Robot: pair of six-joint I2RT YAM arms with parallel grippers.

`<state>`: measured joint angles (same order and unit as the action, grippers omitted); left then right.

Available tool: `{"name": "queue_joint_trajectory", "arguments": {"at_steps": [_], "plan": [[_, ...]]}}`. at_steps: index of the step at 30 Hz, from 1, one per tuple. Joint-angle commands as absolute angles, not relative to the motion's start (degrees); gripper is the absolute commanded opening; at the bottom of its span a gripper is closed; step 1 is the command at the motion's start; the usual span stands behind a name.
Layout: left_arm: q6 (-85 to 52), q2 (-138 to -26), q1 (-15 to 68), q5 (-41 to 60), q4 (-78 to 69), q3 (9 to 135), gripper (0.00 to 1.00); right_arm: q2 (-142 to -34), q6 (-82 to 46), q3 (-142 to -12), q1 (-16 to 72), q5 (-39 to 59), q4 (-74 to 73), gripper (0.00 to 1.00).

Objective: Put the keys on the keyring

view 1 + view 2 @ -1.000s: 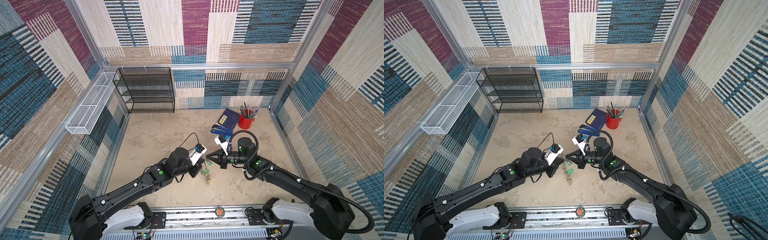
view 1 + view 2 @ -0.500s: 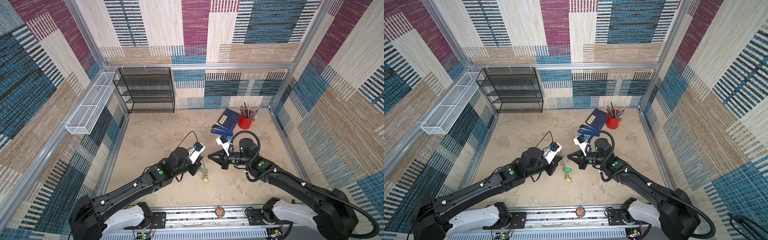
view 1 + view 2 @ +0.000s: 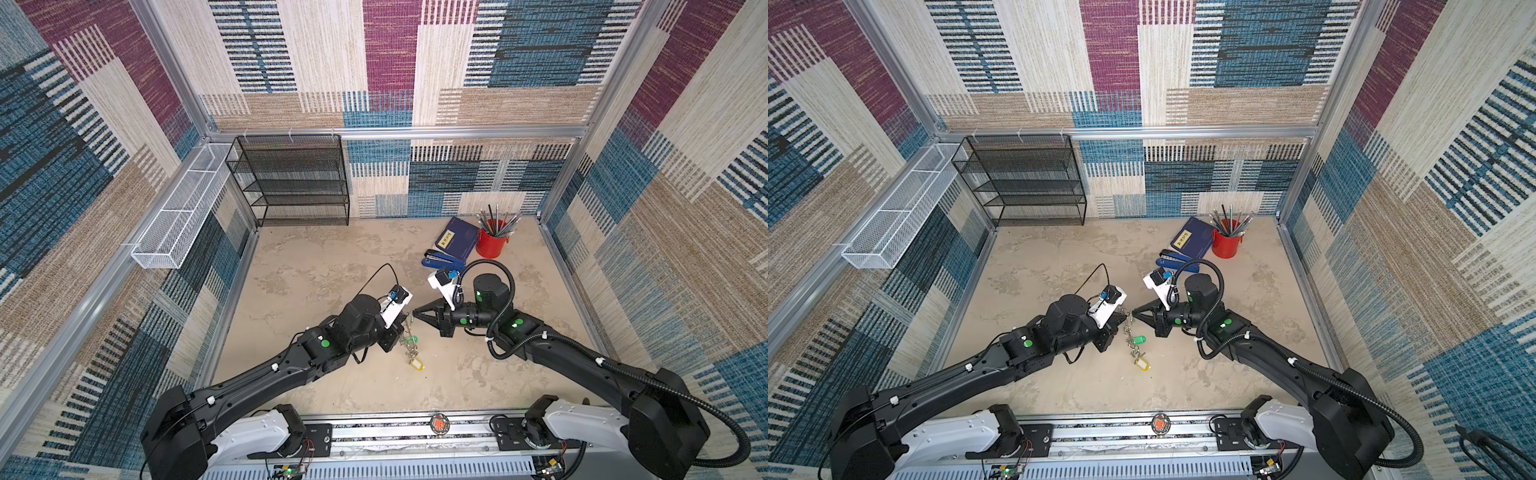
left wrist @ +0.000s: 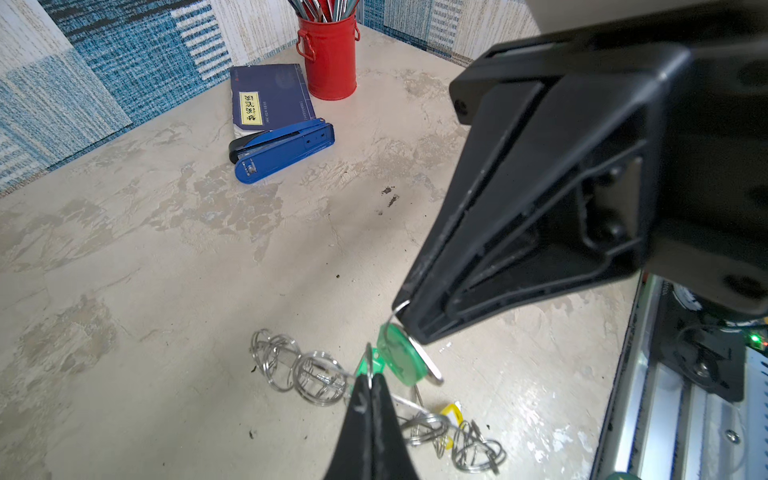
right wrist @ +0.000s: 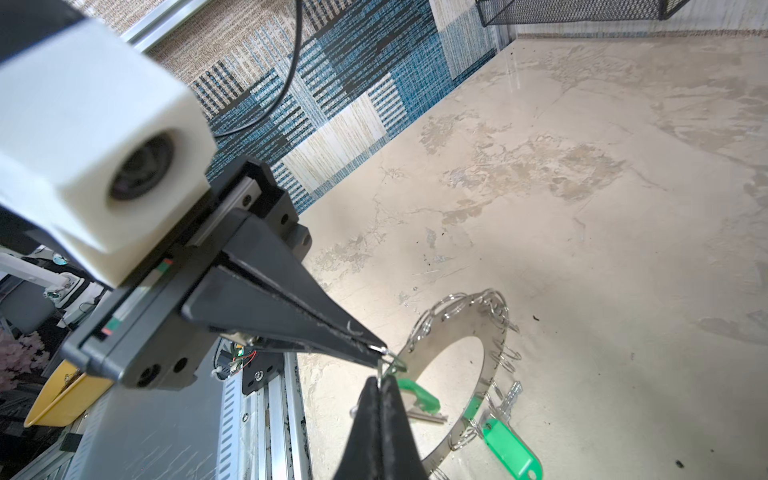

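Note:
The keyring [image 5: 457, 328], a flat grey disc edged with split rings, hangs tilted above the table between both grippers. My left gripper [image 4: 370, 380] is shut on a split ring at its upper edge. Tip to tip with it, my right gripper [image 5: 380, 382] is shut on the wire ring of a green-tagged key [image 5: 415, 395]. A second green tag [image 5: 507, 449] and a yellow tag [image 4: 453, 415] dangle from the disc's lower rings. In both top views the fingertips meet mid-table, left gripper [image 3: 408, 319], right gripper [image 3: 415, 314], with the yellow tag [image 3: 1143, 365] lowest.
A blue stapler [image 3: 442, 262], a navy book [image 3: 457, 239] and a red cup of pencils [image 3: 492, 243] sit at the back right. A black mesh shelf [image 3: 295, 183] stands against the back wall, a white wire basket [image 3: 183, 208] hangs on the left wall.
Both grippers stay shut and nearly in place. The hanging keyring has shifted a little, and the yellow tag now shows slightly nearer the front.

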<state>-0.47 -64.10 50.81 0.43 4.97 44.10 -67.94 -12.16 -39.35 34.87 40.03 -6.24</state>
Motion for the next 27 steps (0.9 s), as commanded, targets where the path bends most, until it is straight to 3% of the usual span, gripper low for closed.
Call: {"name": "queue_joint_trajectory", "arguments": {"at_steps": [1, 27], "plan": [[1.41, -64.29, 50.81, 1.16, 3.88, 44.64, 0.0, -68.4, -12.08, -39.55, 35.15, 41.02, -7.91, 0.0], [3.33, -64.53, 52.01, 0.84, 3.61, 43.96, 0.0, -70.4, -12.39, -40.25, 35.68, 40.98, -7.76, 0.0]]}}
